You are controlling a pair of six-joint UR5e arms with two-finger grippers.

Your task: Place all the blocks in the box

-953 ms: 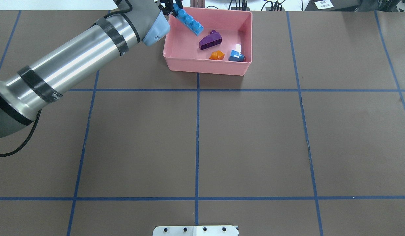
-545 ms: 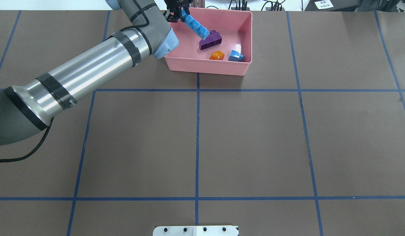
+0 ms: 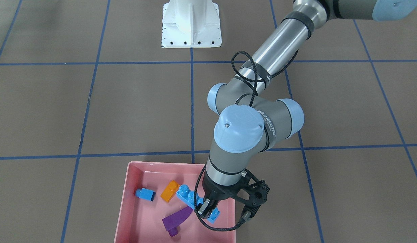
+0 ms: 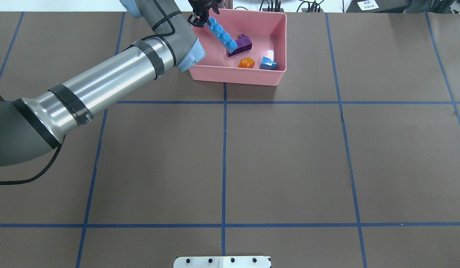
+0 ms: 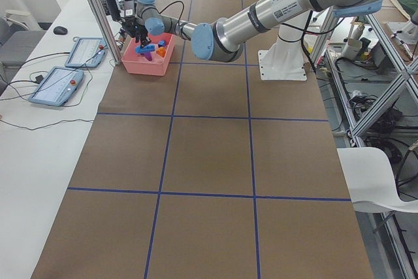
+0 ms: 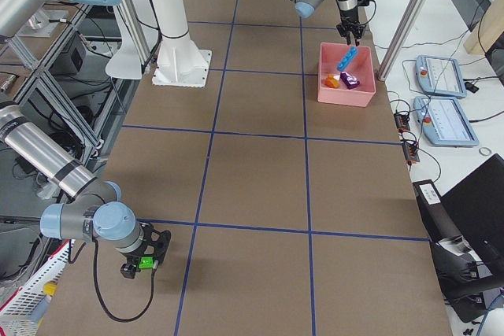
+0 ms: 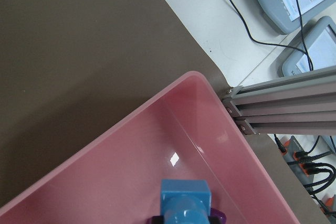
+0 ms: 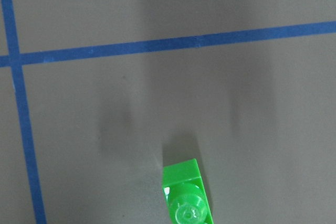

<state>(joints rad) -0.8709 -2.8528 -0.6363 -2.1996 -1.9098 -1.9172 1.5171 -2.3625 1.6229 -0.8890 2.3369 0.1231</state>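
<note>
My left gripper (image 4: 201,18) is opening at one end of the long blue bar (image 4: 222,34), which is slanted over the pink box (image 4: 237,77). The bar's free end is at the purple wedge (image 4: 241,44). The orange piece (image 4: 246,63) and the blue cube (image 4: 268,64) lie in the box. The front view shows the gripper (image 3: 205,206), bar (image 3: 188,196), wedge (image 3: 177,218) and box (image 3: 140,222). The green brick (image 8: 186,198) sits on the table under my right gripper (image 6: 138,262), which is far from the box; this gripper is open.
The white metal base (image 3: 191,27) stands at the robot's side of the table. An aluminium post (image 7: 283,103) and a white bench with touch pendants (image 5: 59,86) lie just beyond the box. Blue tape lines cross the brown table.
My left arm has swung right and further over the box. The blue bar has moved with it, and its free end now reaches the purple wedge.
</note>
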